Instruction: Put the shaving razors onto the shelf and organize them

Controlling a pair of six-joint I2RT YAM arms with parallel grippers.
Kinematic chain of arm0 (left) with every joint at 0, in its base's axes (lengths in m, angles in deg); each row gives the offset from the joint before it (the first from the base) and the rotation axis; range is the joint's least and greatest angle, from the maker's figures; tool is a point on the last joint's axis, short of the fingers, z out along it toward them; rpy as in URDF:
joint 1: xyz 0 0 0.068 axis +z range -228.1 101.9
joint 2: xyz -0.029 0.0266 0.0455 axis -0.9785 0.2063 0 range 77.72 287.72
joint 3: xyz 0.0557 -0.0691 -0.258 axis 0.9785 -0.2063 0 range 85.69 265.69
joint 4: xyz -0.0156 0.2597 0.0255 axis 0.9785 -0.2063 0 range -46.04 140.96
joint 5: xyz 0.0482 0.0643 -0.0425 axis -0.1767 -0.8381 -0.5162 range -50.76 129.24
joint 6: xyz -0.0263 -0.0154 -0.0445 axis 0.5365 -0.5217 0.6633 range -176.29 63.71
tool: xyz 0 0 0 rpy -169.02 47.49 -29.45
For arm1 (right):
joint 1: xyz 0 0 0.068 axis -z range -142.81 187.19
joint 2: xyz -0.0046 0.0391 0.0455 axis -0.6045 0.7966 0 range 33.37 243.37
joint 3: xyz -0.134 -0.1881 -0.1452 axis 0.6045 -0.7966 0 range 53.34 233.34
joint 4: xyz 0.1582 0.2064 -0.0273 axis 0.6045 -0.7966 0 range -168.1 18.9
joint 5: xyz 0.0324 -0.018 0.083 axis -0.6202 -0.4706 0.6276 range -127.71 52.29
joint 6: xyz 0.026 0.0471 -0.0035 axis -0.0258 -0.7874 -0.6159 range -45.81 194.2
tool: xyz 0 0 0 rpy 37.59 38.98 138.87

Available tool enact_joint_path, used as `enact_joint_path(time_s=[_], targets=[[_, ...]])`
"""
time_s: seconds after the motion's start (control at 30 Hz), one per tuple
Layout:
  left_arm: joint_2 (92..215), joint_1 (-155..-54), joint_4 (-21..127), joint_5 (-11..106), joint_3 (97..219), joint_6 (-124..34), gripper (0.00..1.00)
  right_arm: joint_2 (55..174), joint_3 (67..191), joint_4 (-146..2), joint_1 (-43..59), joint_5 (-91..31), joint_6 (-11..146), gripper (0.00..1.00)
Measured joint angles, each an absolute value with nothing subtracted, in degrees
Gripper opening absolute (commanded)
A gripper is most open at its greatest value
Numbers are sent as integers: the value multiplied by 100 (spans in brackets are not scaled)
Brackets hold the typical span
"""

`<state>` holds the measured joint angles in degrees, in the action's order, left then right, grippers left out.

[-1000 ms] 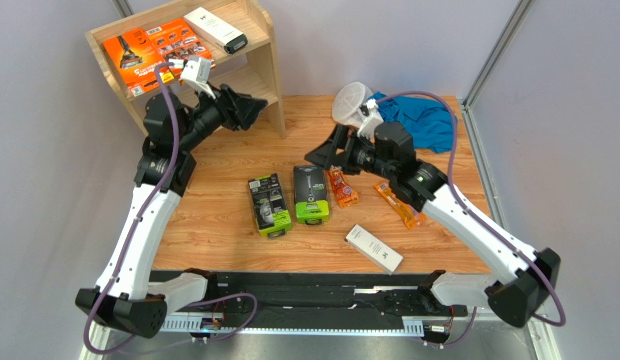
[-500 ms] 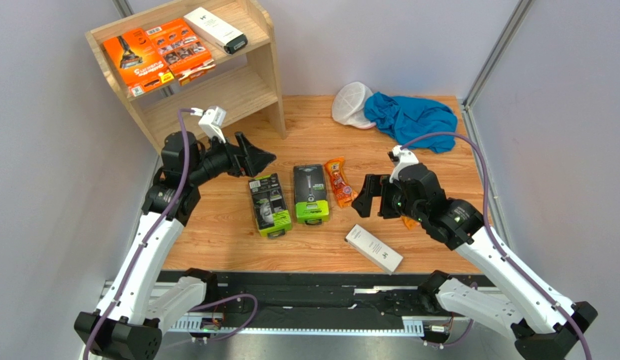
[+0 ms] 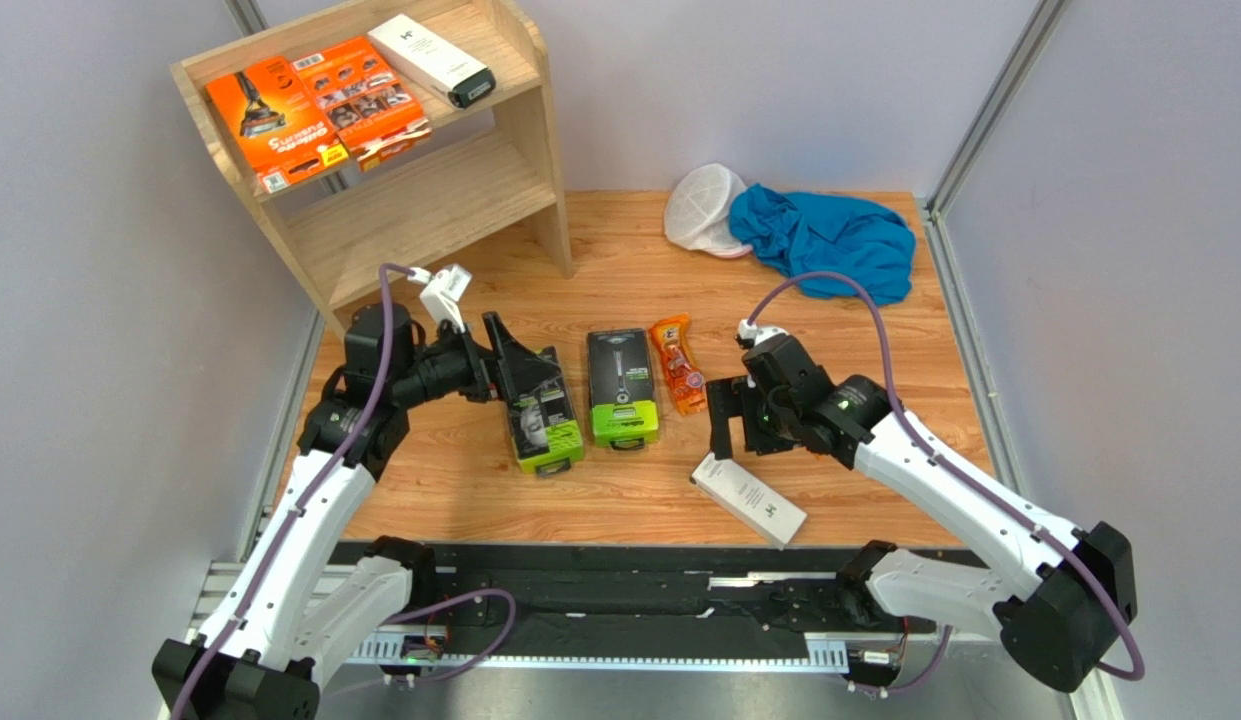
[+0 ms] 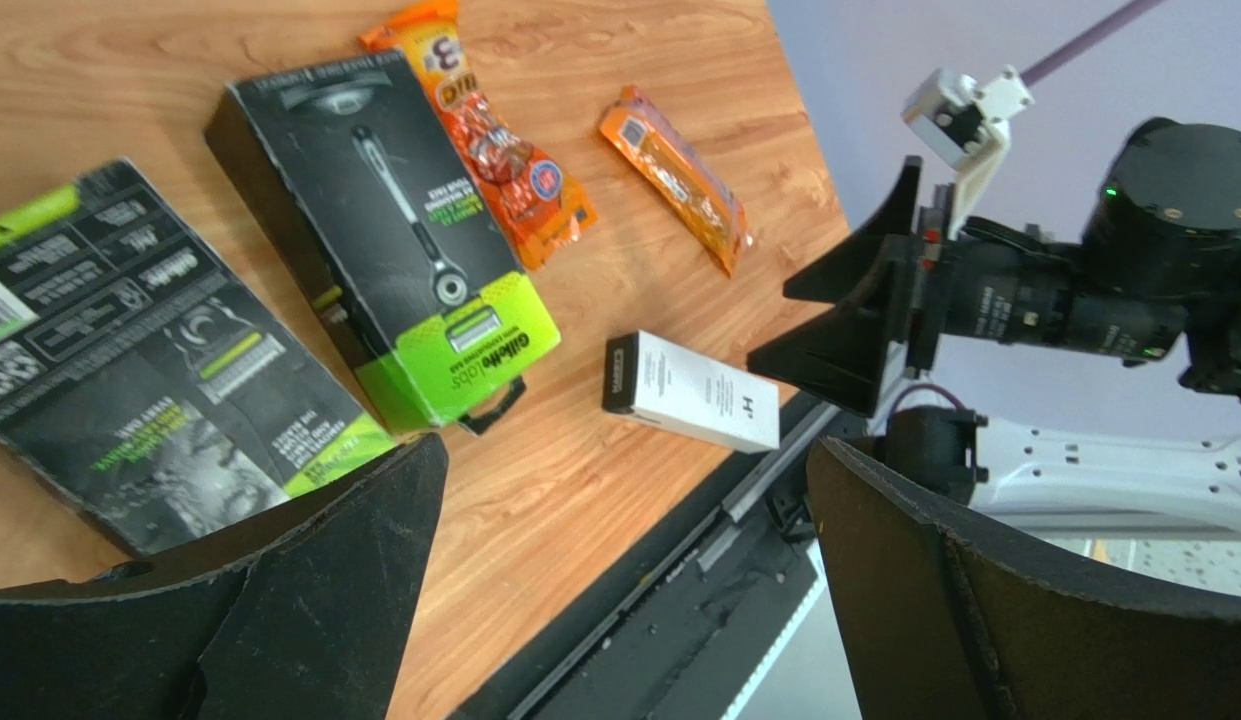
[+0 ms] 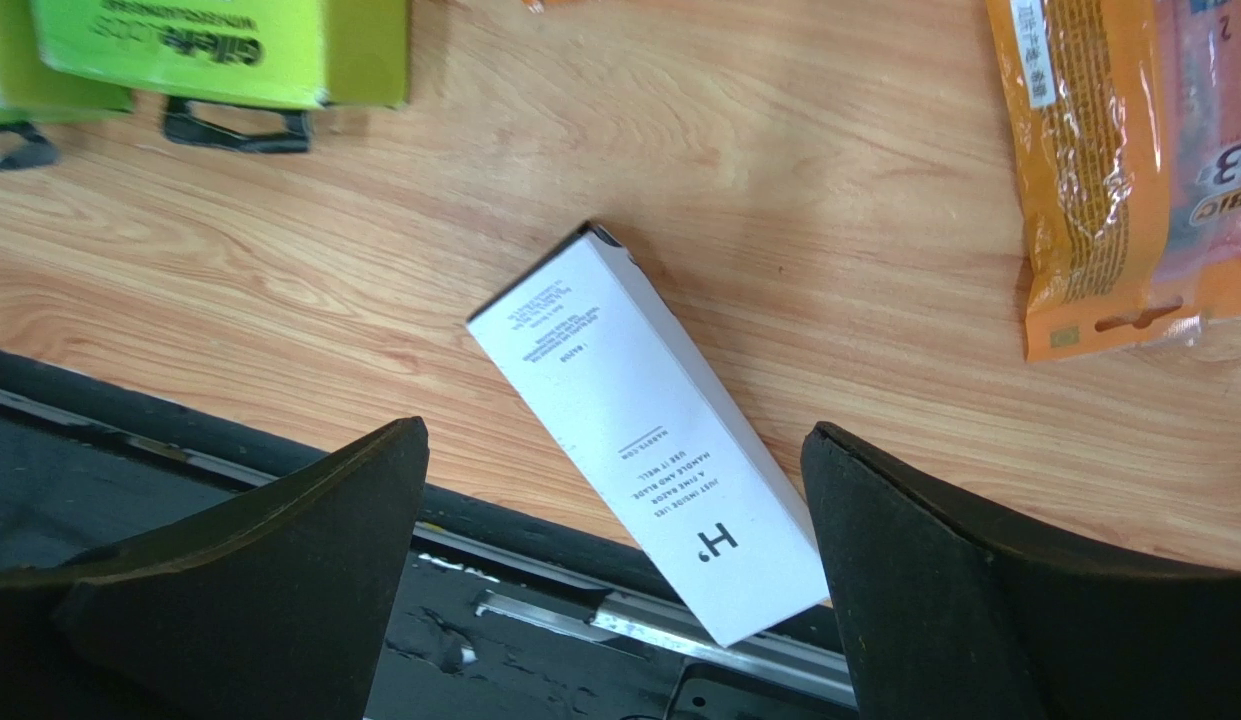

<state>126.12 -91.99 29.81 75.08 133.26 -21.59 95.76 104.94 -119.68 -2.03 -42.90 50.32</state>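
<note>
- White slim razor box (image 5: 656,435) lies flat on the wooden table (image 5: 882,225), framed between the right pincer's (image 5: 611,432) wide-spread, empty fingers.
- Small orange Bic packet (image 5: 1122,165) lies ahead of that pincer, to one side.
- Two black-and-lime Gillette packs (image 4: 378,233) (image 4: 146,353) lie side by side below the left pincer (image 4: 623,447), which is also spread open and holds nothing.
- The shelf (image 3: 536,135) stands well behind the left pincer. Its top tier holds two flat orange packs (image 3: 266,120) (image 3: 363,90) and a second white box (image 3: 431,57).
</note>
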Motion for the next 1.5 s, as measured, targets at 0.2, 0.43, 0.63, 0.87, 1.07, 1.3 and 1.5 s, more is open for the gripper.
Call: enact_joint_path(time_s=[0.2, 0.43, 0.63, 0.87, 1.07, 1.3, 1.5], targets=[[12626, -9432, 3001, 7619, 13079, -2017, 99, 10018, 10402, -12009, -198, -4071, 5180, 100], [12892, -9577, 3018, 7630, 13022, -1930, 99, 10918, 10402, -12001, -198, -3525, 5403, 100], [13098, -9651, 3025, 7630, 13022, -1925, 99, 11454, 10516, -12064, -247, -3475, 5571, 100], [13275, -9688, 3071, 7641, 13022, -1925, 99, 12365, 10900, -12202, -598, -3722, 5718, 97], [13329, -9693, 3082, 7652, 13022, -1927, 99, 13187, 11261, -12457, -913, -4084, 5764, 93], [13329, -9719, 3095, 7669, 13022, -1938, 99, 13388, 11536, -12602, -922, -4209, 5834, 43], [13329, -9719, 3029, 7693, 13022, -1986, 99, 13689, 11947, -12757, -911, -4150, 5845, 28]])
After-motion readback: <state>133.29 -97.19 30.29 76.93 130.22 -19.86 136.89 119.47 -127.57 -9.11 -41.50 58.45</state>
